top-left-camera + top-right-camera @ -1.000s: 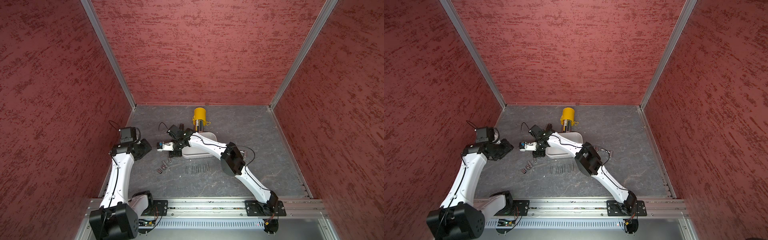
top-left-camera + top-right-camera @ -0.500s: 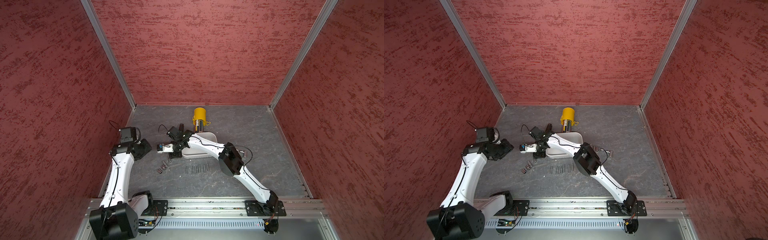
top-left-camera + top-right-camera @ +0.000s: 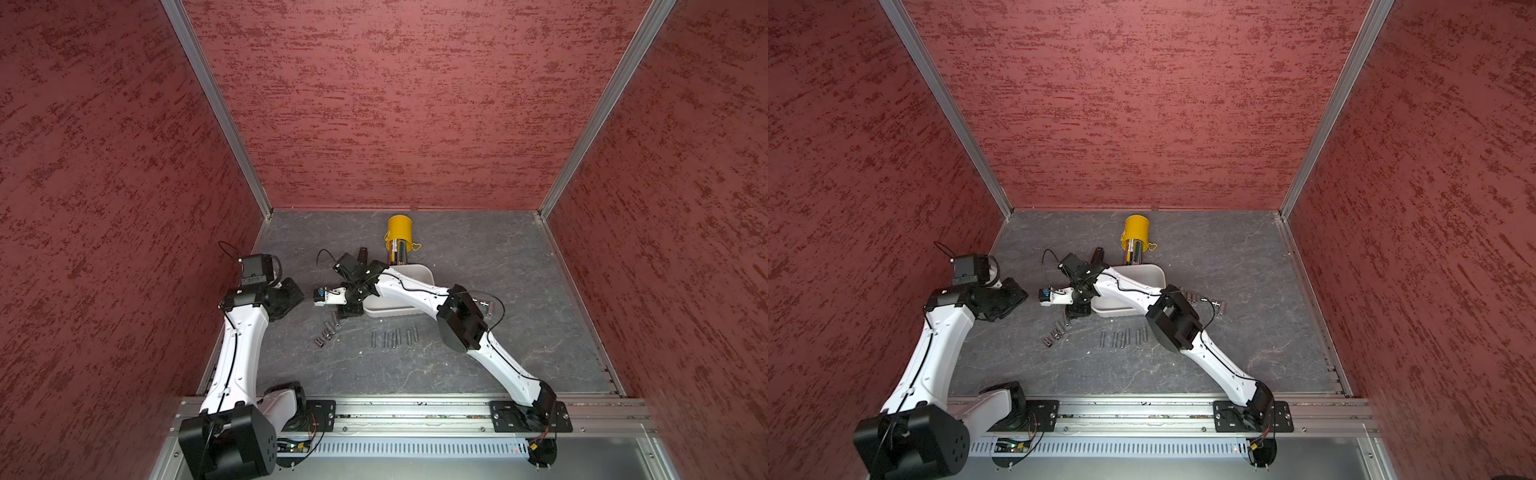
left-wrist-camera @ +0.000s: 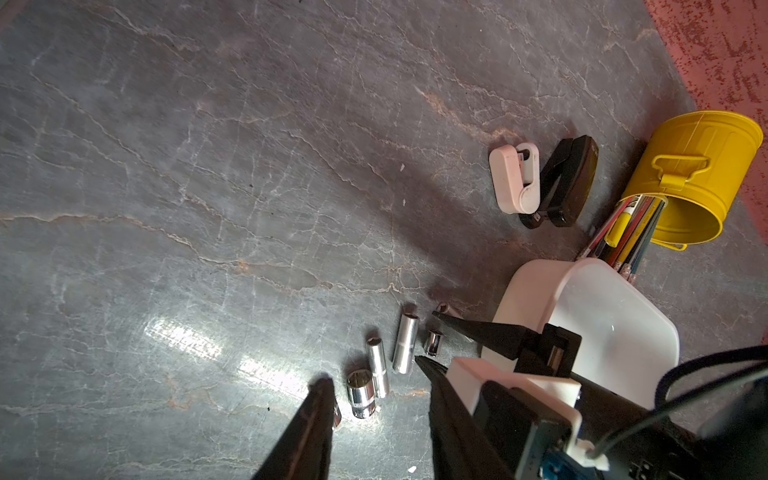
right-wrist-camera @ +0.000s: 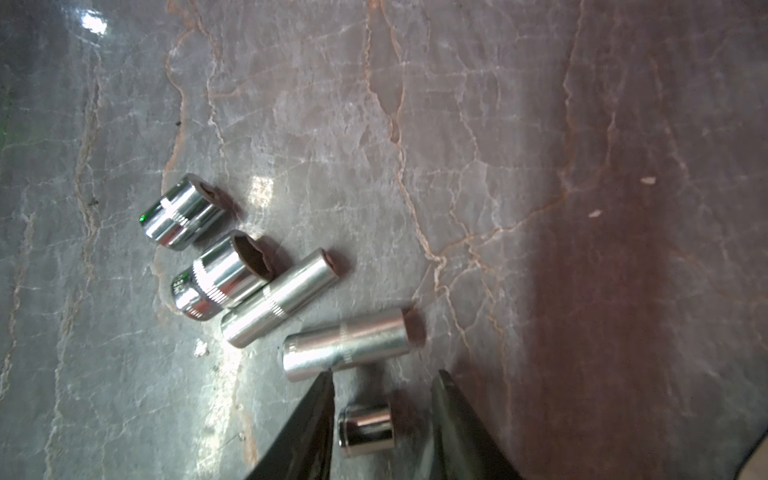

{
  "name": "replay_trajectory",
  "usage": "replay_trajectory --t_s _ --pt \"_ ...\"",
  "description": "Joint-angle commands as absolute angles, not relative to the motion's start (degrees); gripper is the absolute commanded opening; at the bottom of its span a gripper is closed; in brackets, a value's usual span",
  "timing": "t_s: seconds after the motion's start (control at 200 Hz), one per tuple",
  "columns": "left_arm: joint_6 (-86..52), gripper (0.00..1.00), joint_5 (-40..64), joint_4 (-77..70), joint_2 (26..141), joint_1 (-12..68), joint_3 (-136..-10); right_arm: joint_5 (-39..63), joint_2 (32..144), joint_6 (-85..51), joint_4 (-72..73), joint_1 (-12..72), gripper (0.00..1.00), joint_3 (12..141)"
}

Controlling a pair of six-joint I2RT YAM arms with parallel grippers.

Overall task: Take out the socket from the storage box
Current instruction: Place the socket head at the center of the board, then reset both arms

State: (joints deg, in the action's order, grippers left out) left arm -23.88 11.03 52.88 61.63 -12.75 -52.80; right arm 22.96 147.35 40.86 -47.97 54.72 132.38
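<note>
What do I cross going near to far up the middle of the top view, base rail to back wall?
base rail → row of sockets → storage box → yellow pen cup → back wall. The right arm crosses over the box, so it is left out.

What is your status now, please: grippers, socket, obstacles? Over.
Left gripper open, empty. Right gripper open, small socket on table between jaws, outside storage box. Long socket close beside one fingertip.
</note>
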Motion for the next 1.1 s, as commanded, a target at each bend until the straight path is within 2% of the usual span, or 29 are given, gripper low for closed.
replay_trajectory --t_s 0.0,0.245,0.371,0.431,0.541,0.586,0.726,0.877,0.992,1.092 --pt "-23.1 0.41 11.8 52.2 61.4 -13.2 -52.3 25.0 144.2 38.3 -45.6 55.1 0.45 131.1" --pt "-22.3 0.42 13.8 51.2 59.5 -13.4 -52.8 27.1 133.7 28.0 -33.6 54.2 0.55 121.6" --pt "-23.2 0.48 15.7 49.3 58.3 -13.4 -54.4 28.2 125.3 20.0 -23.1 52.3 0.61 113.3" --pt "-24.5 0.56 17.7 46.2 57.6 -13.2 -54.8 27.6 120.2 16.0 -16.9 50.9 0.64 107.9" --pt "-27.7 0.91 18.0 37.2 55.9 -11.7 -54.1 23.4 110.6 9.3 -4.8 47.7 0.73 96.9" --pt "-28.1 1.0 15.7 32.8 55.2 -10.2 -53.4 21.0 106.7 6.2 -0.1 46.1 0.78 91.9" --pt "-25.4 1.0 0.5 17.0 52.4 -1.7 -48.6 11.6 94.0 -2.1 11.9 39.6 0.9 74.8" --pt "-13.7 1.0 -15.5 -8.8 51.7 9.2 -35.5 1.6 81.1 -7.5 17.1 31.1 0.93 57.2" --pt "-3.4 1.0 -20.7 -30.3 55.5 13.2 -25.0 -11.4 72.2 -8.8 17.5 25.8 0.98 44.4" --pt "-3.6 1.0 -23.3 -33.3 56.6 12.9 -20.6 -20.5 66.1 -11.3 14.8 21.8 0.98 36.1"
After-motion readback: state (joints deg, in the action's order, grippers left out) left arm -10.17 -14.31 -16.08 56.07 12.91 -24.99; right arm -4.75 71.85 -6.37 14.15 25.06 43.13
